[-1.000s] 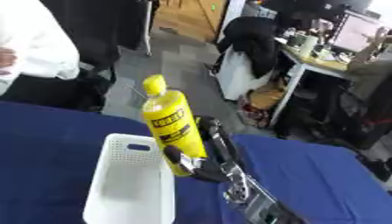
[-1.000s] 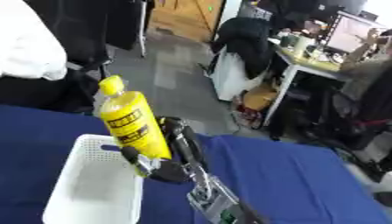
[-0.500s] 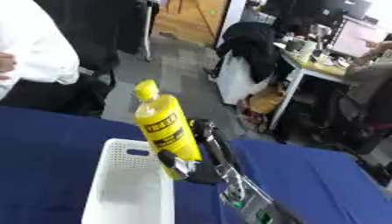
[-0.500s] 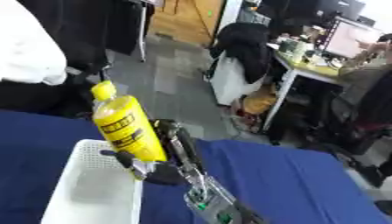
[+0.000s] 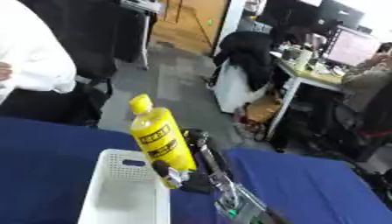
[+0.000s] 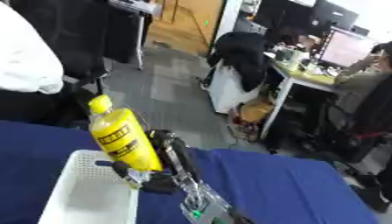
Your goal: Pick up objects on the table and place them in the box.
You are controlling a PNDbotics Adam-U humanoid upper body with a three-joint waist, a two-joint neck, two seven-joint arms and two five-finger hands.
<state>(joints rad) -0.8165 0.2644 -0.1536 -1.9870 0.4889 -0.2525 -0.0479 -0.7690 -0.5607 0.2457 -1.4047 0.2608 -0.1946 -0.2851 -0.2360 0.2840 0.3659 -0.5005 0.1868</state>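
Observation:
A yellow bottle (image 5: pixel 160 140) with a yellow cap and dark lettering is held nearly upright, tilted a little to the left, above the right edge of the white perforated box (image 5: pixel 106 197). My right hand (image 5: pixel 197 161) comes up from the lower right and its fingers and thumb are curled round the bottle's lower half. The bottle's base hangs over the box's right wall. Inside, the box shows only its bare white bottom. My left hand shows in no view.
A blue cloth (image 5: pixel 306 183) covers the table on both sides of the box. Beyond the far edge are a person in white (image 5: pixel 30 65) at the left, a grey floor, and desks with chairs and monitors (image 5: pixel 348 46) at the right.
The whole picture has shifted as the camera moved. The bottle in my right hand has drifted a little left and lower, closer over the box's right edge.

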